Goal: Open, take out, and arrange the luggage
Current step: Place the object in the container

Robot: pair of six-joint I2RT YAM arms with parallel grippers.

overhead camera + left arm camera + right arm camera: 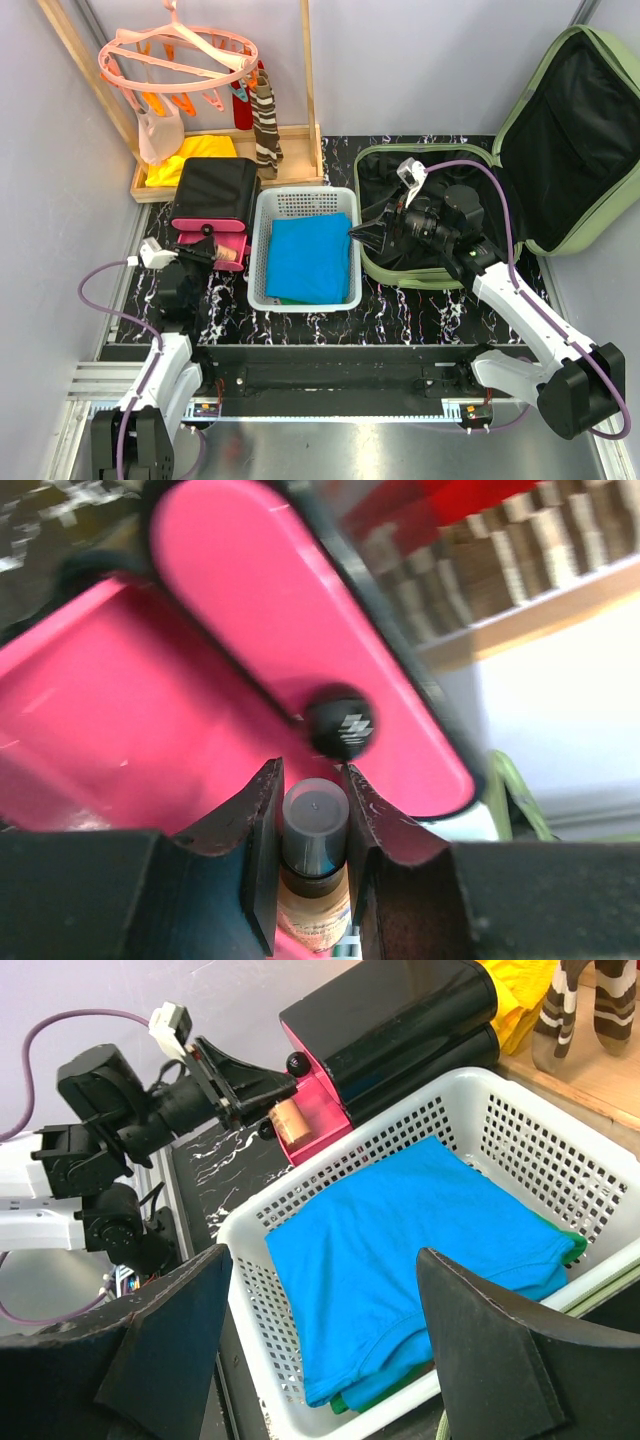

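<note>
The left gripper (312,780) is clamped on a grey-capped bottle (314,825) at the mouth of the pink case (120,720). To do this step well, I'd ease the bottle in low, clear of the black knob (341,722), and let go only once it rests. The knob bears small white reflections and the bottle an unreadable label. A blue garment (305,258) lies in the basket (262,250). Over it, the right gripper (325,1260) gapes empty. The luggage (570,140) stands open at the far right.

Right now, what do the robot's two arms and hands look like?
The left arm and right arm have white links and black joints. A purple cable runs along each. The left hand and right hand have black wedge-shaped fingers.
</note>
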